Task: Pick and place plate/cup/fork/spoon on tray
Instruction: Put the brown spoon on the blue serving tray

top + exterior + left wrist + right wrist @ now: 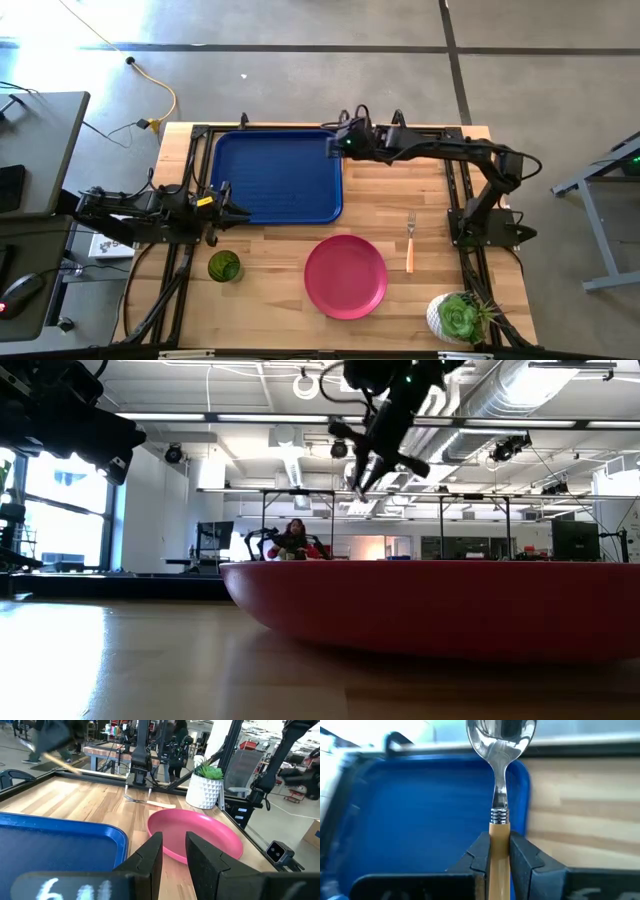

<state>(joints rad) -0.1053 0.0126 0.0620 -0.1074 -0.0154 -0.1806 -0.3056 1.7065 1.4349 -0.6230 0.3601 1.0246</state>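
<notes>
My right gripper (336,146) is shut on the orange-handled spoon (499,795) above the far right corner of the dark blue tray (275,176). My left gripper (226,210) waits at the tray's near left corner with its fingers (150,857) a narrow gap apart and nothing between them. The pink-red plate (346,277) lies flat on the table in front of the tray. The dark green cup (224,266) stands to its left. The orange-handled fork (410,241) lies to its right. My right gripper pinches the spoon's orange handle (499,837) between its two fingers, close to the metal neck. The spoon runs on along the fingers, its silver bowl (501,732) sticking out past the fingertips. It is lifted clear, over the tray's right rim.
A green succulent in a white pot (459,318) stands at the table's near right corner. The right arm (450,150) reaches along the far edge. In the low view the plate (430,610) fills the foreground. A person (296,540) sits in the room beyond.
</notes>
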